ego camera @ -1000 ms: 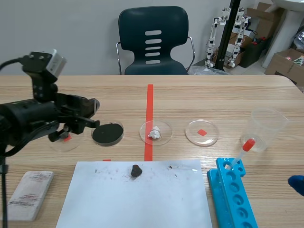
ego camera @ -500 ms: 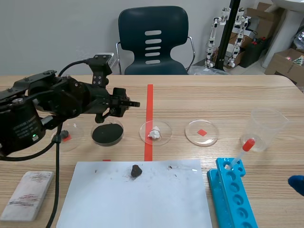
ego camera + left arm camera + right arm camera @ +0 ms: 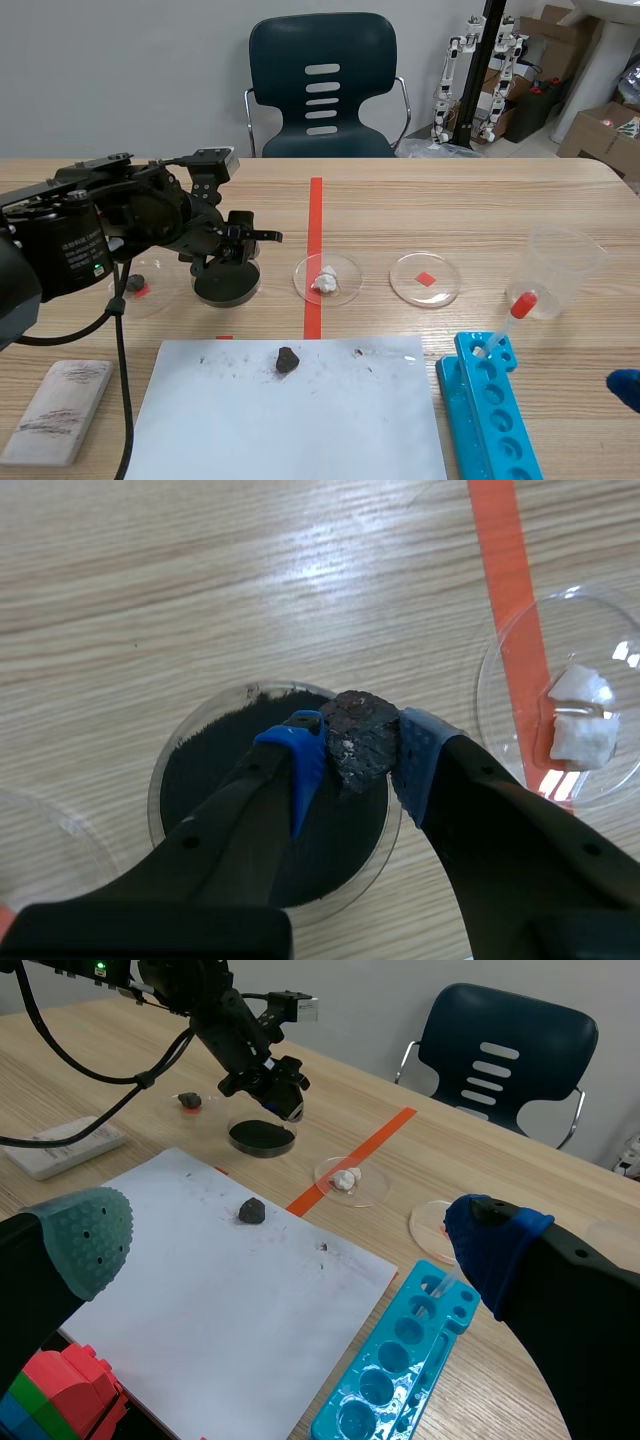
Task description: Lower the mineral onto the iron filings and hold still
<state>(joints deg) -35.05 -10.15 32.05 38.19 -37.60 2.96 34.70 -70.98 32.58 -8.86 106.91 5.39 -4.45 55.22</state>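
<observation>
**Mineral gripped over the filings dish, contact unconfirmed**

Across the wooden table (image 3: 450, 205), the left arm (image 3: 85, 235) reaches out to the round clear dish (image 3: 156, 802), which is filled almost to its rim with a flat black bed of iron filings (image 3: 215, 780). The right gripper (image 3: 290, 1245) hangs well apart from all this on the robot's side of the table, its fingers spread wide and holding nothing.

The left gripper (image 3: 358, 768) is clamped on the mineral (image 3: 360, 735), one blue pad pressed to each flank. It hangs low over the dish, and the stone is above the filings near the far rim.

By my reading, the carry and most of the descent are done. From these angles I cannot tell whether the stone's underside touches the filings or hangs just above them. What is left is any last bit of lowering, then holding still.

The mineral is a small, dark grey-brown lump, rough and angular, with a dull sheen and a few pale flecks on its upper faces.
</observation>
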